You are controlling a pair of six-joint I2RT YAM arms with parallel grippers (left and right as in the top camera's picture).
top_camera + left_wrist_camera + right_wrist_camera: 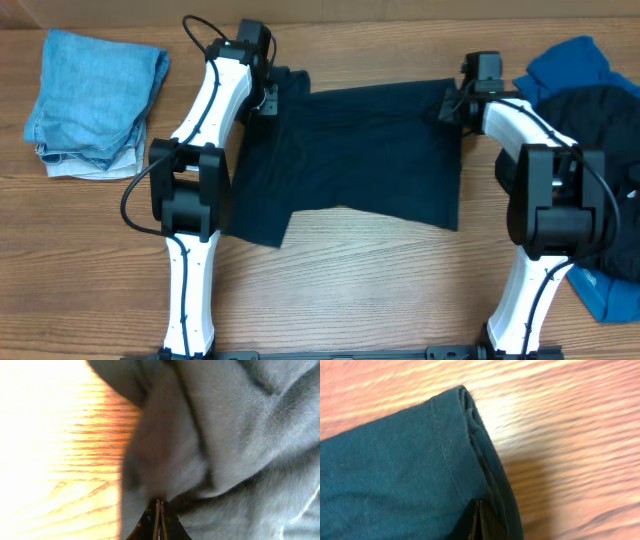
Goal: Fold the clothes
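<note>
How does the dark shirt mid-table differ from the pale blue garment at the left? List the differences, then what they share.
The shirt is navy-black; the pale garment is faded light blue. The shirt lies spread wide; the pale garment is folded into a compact stack. The left gripper and right gripper are shut on the shirt's far edge; nothing touches the pale garment. Both are soft fabric on the table.

Overhead cam straight down on table (380,290), wrist cams v. close, all sharing dark shirt (360,150)
</note>
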